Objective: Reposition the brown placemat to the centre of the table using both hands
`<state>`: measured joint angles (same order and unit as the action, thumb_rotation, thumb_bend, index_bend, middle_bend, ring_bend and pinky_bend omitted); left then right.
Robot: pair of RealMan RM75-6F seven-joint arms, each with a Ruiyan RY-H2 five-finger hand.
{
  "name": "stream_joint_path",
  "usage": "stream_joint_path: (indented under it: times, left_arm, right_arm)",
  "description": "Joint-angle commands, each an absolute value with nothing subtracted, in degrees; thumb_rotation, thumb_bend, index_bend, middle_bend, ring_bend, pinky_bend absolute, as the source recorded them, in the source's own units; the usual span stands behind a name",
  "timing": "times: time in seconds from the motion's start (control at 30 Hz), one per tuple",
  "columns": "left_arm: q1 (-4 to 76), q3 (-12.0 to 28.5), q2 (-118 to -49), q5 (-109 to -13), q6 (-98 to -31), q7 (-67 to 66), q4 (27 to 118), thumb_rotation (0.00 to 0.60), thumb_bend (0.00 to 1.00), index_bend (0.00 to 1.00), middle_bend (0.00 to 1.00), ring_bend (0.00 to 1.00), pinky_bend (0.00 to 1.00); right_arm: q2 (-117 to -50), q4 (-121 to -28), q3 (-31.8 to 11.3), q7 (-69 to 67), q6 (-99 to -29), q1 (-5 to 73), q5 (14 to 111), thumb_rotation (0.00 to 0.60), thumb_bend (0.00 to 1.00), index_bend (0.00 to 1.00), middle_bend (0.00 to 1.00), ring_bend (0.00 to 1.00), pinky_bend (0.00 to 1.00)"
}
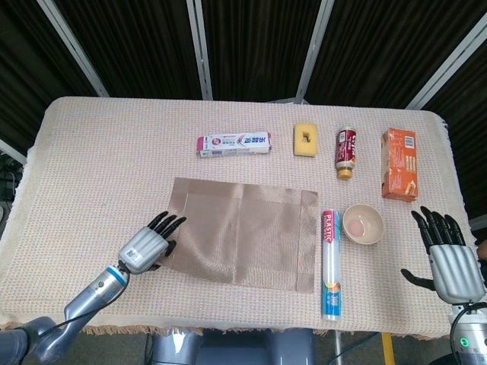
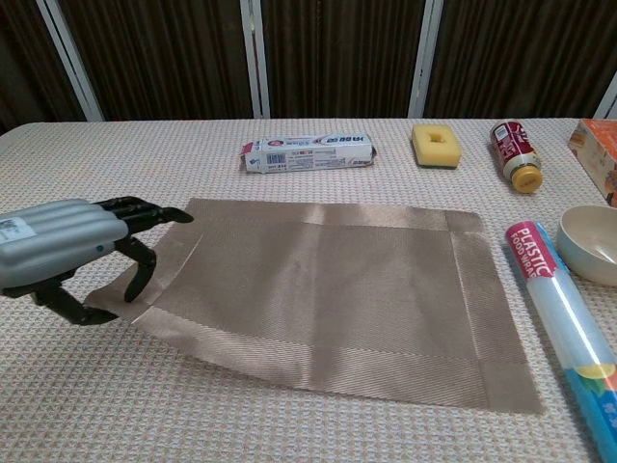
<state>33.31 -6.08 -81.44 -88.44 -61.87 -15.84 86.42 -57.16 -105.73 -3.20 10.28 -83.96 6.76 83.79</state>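
Observation:
The brown placemat (image 1: 243,232) (image 2: 328,280) lies flat on the woven tablecloth (image 1: 106,152), midway across the table and towards the front. My left hand (image 1: 144,247) (image 2: 67,251) pinches its left edge, fingers over the mat and thumb under it, and that edge is lifted slightly. My right hand (image 1: 449,258) hovers at the front right corner with its fingers spread, holding nothing and well apart from the mat. The chest view does not show the right hand.
Along the back lie a toothpaste box (image 1: 233,144) (image 2: 308,152), a yellow sponge (image 1: 306,139), a brown bottle (image 1: 347,150) and an orange box (image 1: 399,163). A plastic wrap roll (image 1: 330,262) (image 2: 564,318) and a pale bowl (image 1: 362,223) sit right of the mat.

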Motion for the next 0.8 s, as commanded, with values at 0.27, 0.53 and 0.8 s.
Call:
stream_joint_path:
  times: [0.27, 0.53, 0.8]
  left_arm:
    - [29.47, -9.15, -79.11, -90.31, -64.64, -13.70, 86.90, 0.600, 0.53, 0.66, 0.00, 0.00, 0.00]
    - [27.43, -10.58, -74.70, -88.97, -64.70, -13.26, 90.95, 0.600, 0.00, 0.00, 0.00, 0.00, 0.00]
    - [22.09, -9.03, -64.09, -88.63, -76.46, -5.41, 100.91, 0.600, 0.00, 0.00, 0.00, 0.00, 0.00]
  right_arm:
    - [-57.39, -106.30, -2.82, 11.21, -84.21, 6.41, 84.99, 0.600, 0.00, 0.00, 0.00, 0.00, 0.00]
    - [-57.27, -105.95, -2.95, 10.88, -83.46, 6.43, 84.32, 0.600, 0.00, 0.00, 0.00, 0.00, 0.00]
    - [-56.99, -104.90, -2.79, 9.57, -79.48, 7.70, 82.50, 0.600, 0.00, 0.00, 0.00, 0.00, 0.00]
